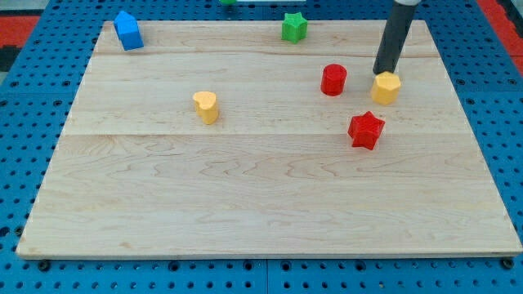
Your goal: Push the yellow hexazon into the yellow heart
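Observation:
The yellow hexagon (pixel 386 87) sits at the right side of the wooden board. The yellow heart (pixel 206 106) lies left of centre, far from the hexagon. My tip (pixel 382 73) rests at the hexagon's top-left edge, touching or nearly touching it. The rod rises to the view's top right. A red cylinder (pixel 333 80) stands between the hexagon and the heart, just left of the tip.
A red star (pixel 366 130) lies below the hexagon. A green star (pixel 294 27) sits near the top edge. A blue house-shaped block (pixel 128 30) is at the top left. The board (pixel 245 204) rests on a blue pegboard surface.

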Robot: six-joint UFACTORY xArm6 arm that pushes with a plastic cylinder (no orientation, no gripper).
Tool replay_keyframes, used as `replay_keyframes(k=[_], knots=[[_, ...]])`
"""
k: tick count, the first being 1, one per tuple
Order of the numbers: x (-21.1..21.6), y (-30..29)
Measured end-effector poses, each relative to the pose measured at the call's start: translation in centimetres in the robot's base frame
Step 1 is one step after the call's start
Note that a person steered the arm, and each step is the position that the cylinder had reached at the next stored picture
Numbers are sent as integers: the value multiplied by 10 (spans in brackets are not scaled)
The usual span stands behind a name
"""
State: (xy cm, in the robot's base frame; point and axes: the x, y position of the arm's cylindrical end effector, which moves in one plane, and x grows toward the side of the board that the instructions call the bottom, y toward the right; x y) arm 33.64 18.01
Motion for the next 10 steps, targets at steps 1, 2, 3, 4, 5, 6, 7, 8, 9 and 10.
replay_keyframes(k=[1,2,3,4,5,6,7,8,9,10], knots=[[20,-17],[24,1],[41,2],[43,2],[44,33],[65,54],[78,41],[52,-13],[34,-78],[36,-82]])
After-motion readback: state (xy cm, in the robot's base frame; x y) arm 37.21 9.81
